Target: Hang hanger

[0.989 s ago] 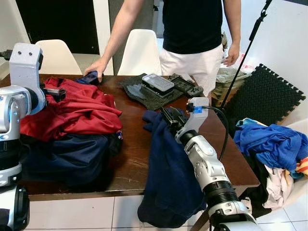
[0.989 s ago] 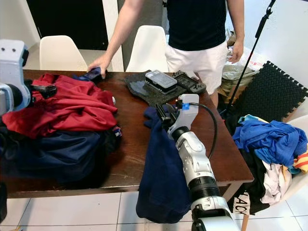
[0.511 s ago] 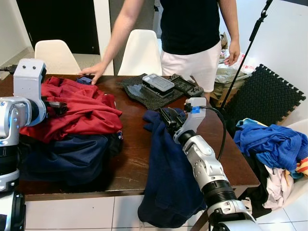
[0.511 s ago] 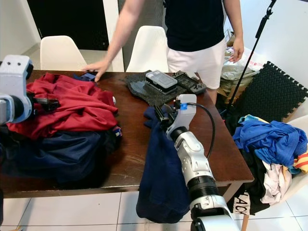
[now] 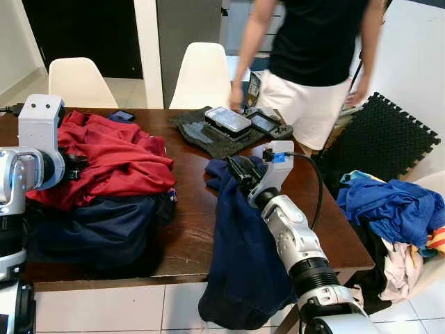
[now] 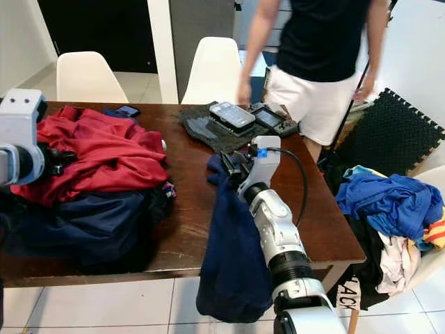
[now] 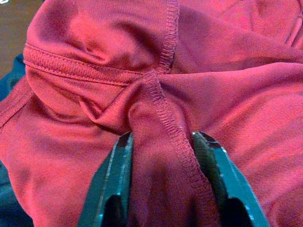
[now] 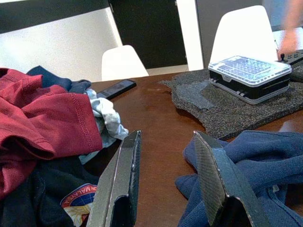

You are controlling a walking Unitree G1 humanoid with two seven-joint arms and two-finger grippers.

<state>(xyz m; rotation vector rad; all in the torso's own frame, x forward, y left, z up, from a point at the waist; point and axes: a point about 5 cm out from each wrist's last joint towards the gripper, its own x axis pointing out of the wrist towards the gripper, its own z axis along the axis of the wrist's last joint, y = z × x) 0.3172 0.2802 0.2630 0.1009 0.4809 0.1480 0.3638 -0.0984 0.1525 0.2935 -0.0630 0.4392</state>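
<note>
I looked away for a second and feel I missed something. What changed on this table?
The person lifted their hand off the phone and stepped away to the right. The left gripper has come down into the red shirt; the right gripper still hovers open by the navy garment.

1. The red shirt [image 5: 118,156] lies crumpled on top of a dark garment [image 5: 97,229] at the table's [image 5: 188,236] left end. A stitched seam fold of it lies between the open fingers of the left gripper [image 7: 163,142].
2. The navy garment [image 5: 240,236] is bunched mid-table towards the right end and drapes over the near edge, hanging down towards the floor.
</note>
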